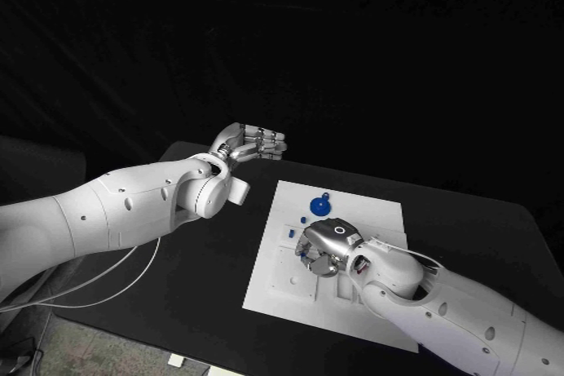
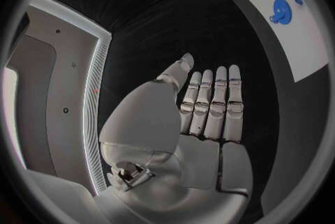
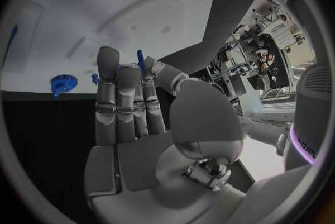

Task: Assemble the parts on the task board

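The right hand (image 1: pixel 327 247) is down over the task board (image 1: pixel 273 272), pinching a slim blue pin (image 3: pixel 140 59) between thumb and fingertips. This looks like the insertion step: next, I'd judge, it must line the pin up with its hole. A blue gear (image 1: pixel 319 205) lies just beyond the hand. The left hand (image 1: pixel 247 143) hangs well off the board, fingers straight, holding nothing.

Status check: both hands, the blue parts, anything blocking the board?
Left hand open, off the task board. Right hand over the board, pinching a small blue pin. Blue gear standing free on the board. Nothing blocking.
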`<state>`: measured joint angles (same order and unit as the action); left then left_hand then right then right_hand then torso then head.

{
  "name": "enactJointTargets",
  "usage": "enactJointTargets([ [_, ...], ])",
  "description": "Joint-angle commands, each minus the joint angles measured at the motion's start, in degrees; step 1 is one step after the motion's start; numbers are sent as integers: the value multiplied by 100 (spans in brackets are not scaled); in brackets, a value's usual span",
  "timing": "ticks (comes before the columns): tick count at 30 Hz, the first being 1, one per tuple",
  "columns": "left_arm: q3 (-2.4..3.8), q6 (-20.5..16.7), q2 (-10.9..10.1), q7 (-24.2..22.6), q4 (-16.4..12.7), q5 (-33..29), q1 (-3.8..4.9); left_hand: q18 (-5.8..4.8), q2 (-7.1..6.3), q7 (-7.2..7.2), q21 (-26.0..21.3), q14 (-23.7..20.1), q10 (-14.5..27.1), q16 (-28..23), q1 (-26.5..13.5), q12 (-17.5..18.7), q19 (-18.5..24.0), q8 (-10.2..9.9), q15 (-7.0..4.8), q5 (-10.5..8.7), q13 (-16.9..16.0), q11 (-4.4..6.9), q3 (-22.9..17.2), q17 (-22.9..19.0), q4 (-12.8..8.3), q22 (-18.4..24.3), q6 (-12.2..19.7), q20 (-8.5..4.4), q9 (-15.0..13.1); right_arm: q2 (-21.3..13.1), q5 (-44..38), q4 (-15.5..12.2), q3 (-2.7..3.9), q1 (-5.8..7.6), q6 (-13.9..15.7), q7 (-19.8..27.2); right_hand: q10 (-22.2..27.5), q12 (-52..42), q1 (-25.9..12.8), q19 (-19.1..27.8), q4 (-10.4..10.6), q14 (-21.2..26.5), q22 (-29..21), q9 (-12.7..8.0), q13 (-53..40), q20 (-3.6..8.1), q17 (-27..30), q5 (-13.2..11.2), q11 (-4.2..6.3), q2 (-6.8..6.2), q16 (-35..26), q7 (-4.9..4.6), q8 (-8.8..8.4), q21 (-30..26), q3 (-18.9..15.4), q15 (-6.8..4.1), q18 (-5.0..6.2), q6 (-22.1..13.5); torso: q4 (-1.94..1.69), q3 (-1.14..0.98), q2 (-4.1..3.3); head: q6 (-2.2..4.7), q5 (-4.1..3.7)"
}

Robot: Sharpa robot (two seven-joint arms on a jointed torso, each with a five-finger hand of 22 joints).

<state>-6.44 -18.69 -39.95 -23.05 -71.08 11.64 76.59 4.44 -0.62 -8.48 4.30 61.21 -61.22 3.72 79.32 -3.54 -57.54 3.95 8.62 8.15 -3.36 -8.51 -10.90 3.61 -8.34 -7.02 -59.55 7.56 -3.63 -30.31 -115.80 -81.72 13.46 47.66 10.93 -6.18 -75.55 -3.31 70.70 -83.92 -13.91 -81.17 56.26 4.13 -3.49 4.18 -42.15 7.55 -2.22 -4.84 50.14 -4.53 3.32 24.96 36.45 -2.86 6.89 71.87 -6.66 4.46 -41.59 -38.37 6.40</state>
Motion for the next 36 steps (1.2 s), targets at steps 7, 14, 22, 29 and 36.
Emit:
enactJointTargets([
  [7, 5, 95, 23, -11, -4, 17, 12, 44, -17, -3, 14, -29, 38, -27, 53, 1, -41, -9, -10, 0, 7, -4, -1, -6, 44, 4, 42, -4, 6, -27, -197, 1, -20, -116, -158, 68, -101, -13, 2, -202, -53, -7, 15, 5, -3, 32, -4, 52, 48, 71, -28, -14, 36, -35, -8, -36, 98, 22, 0, 5, 2, -56, 85],
  [14, 5, 97, 21, 2, 3, 20, 15, 44, -17, -3, 14, -29, 38, -27, 53, 1, -41, -9, -10, 0, 7, -4, -1, -6, 44, 4, 42, -4, 6, -50, -213, -7, -23, -184, -144, 71, -105, -13, -5, -205, -67, -10, 25, 5, -3, 34, -6, 64, 49, 75, -29, -12, 36, -38, -11, -39, 99, 27, 0, -1, 2, 51, 120],
  [22, 5, 106, 20, 31, 7, 21, 18, 45, -24, -3, 18, -37, 41, -27, 53, 0, -43, -9, -7, -8, 6, -4, 3, -6, 64, 36, 47, 0, 6, -55, -287, -17, -23, -245, -19, 15, -110, -13, -11, -209, -76, -13, 31, 5, -3, 38, -8, 76, 51, 77, -30, -11, 36, -39, -9, -44, 101, 30, -1, -1, 1, 44, 112],
  [29, 5, 114, 18, 32, 5, 21, 18, 45, -24, -3, 18, -37, 41, -27, 53, 0, -43, -9, -7, -8, 6, -4, 3, -6, 64, 36, 47, 0, 6, -73, -324, -21, -23, -260, 29, -12, -115, -13, -14, -210, -80, -16, 36, 5, -3, 42, -8, 81, 52, 76, -33, -9, 37, -39, -6, -47, 102, 37, 3, -1, 1, -25, 135],
  [36, 5, 135, 25, 35, 10, 24, 20, 45, -24, -3, 18, -37, 41, -27, 53, 0, -43, -9, -7, -8, 6, -4, 3, -6, 64, 36, 47, 0, 6, -95, -402, -20, -23, -270, 87, -54, -117, -13, -16, -211, -82, -17, 39, 6, -3, 43, -9, 84, 53, 75, -34, -8, 37, -39, -5, -49, 103, 40, 6, 5, 0, -41, 125],
])
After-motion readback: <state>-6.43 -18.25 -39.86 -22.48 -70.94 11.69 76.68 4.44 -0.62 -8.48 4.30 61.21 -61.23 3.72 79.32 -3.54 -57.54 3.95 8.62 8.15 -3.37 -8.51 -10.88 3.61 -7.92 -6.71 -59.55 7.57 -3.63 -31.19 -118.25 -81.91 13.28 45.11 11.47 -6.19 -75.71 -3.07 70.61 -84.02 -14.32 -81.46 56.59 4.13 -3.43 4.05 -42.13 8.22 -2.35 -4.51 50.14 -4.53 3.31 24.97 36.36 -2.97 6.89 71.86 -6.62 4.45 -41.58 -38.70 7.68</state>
